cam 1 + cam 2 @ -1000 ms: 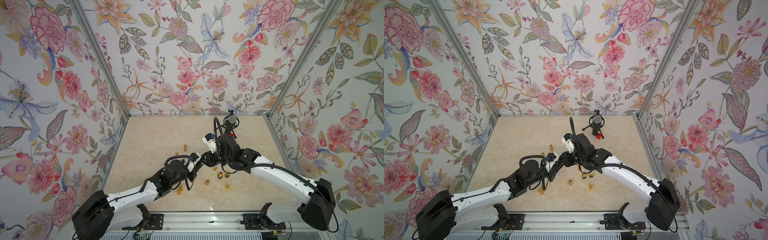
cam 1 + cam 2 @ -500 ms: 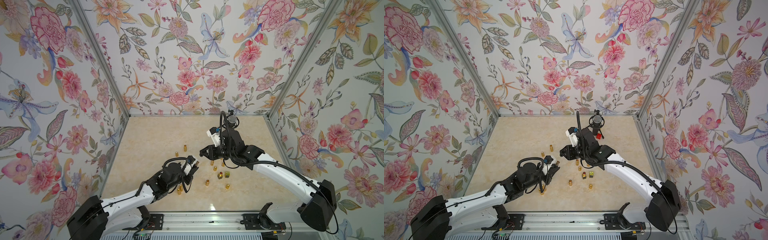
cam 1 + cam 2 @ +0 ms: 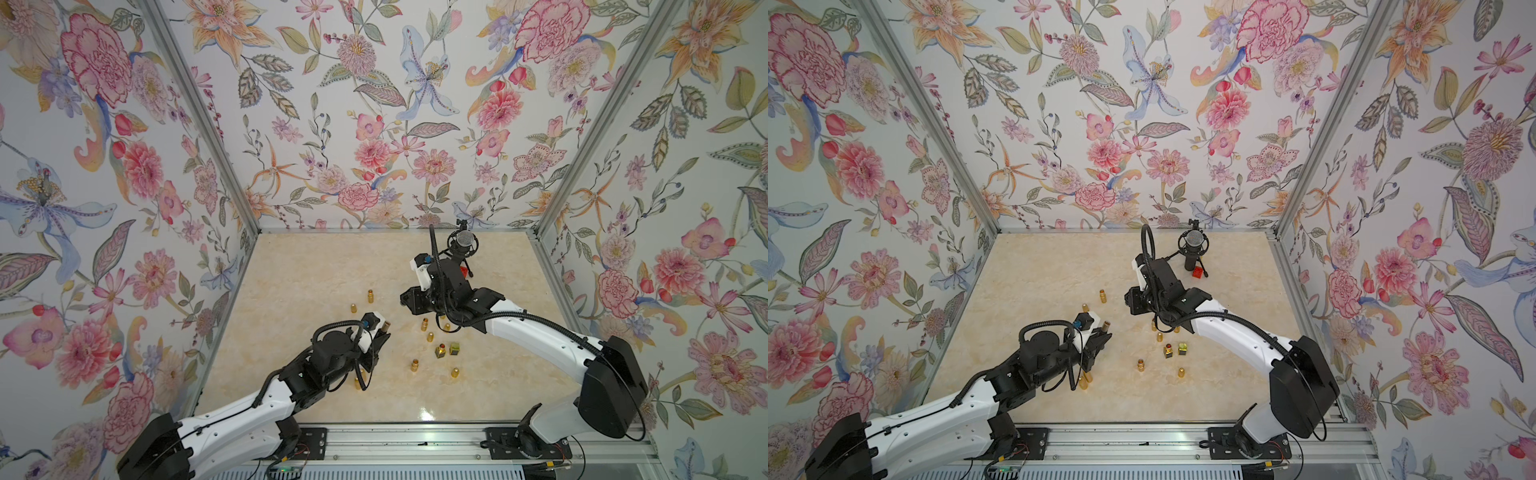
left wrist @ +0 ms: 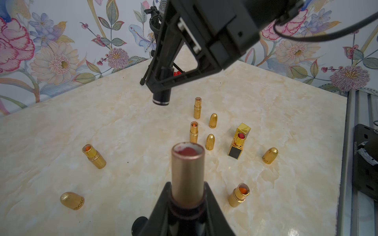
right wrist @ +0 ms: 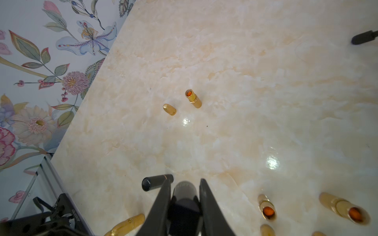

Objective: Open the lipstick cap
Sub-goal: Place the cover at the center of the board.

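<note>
1. Table (image 3: 316,266): work surface. It carries loose stock, so I hold both parts raised, clear of it.

2. L gripper (image 4: 187,185): clenched on the tube (image 4: 187,167), gripping the lower body only. Reason: the open end stays free, w/ nothing in the cap's path. Red stick shows in the mouth, so the tube is uncapped.

3. R gripper (image 5: 184,181): clenched on the black cap (image 5: 185,193), one finger each side of the barrel. In the L wrist view the cap (image 4: 161,99) hangs silver-ringed end down, well apart from the tube and apparently off the table. Judgement: pull-off is complete, and the gap prevents re-contact.

4. Gold tubes (image 4: 197,108) and gold caps (image 4: 212,120): the tubes stand upright and open, most w/ a cap beside them, mostly betw. my arms. The caps stand upright too. Judgement: these are already opened.

5. Next, est.: set the tube and cap down on a bare patch, lowering slowly. Narrow bases tip easily.
</note>
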Controlling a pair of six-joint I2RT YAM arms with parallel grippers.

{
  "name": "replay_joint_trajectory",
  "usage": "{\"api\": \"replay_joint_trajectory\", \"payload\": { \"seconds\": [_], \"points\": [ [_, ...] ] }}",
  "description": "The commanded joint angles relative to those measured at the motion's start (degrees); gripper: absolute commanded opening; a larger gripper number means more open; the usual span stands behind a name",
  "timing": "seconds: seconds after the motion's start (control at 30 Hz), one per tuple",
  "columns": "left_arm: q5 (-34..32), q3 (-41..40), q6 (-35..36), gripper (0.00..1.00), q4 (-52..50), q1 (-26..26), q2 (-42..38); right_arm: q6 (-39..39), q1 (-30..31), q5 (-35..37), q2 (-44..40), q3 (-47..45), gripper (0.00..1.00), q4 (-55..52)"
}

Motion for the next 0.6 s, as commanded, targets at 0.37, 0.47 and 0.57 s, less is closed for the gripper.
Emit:
{"api": "replay_joint_trajectory", "payload": {
  "seconds": [0.37,0.47,0.57],
  "points": [
    [-4.17,-2.23,-1.92,0.07,-3.18,0.32,-4.11,-9.09,4.15,17.56,16.54,1.64,0.21,9.9],
    [-4.63,-2.42,-2.0,0.07,-2.95,0.32,-4.31,-8.93,4.0,17.94,18.7,2.34,0.22,10.38],
    [-4.89,-2.77,-2.19,0.07,-2.42,0.27,-4.4,-8.82,3.94,18.53,20.5,3.2,0.22,10.49]
  ]
}}
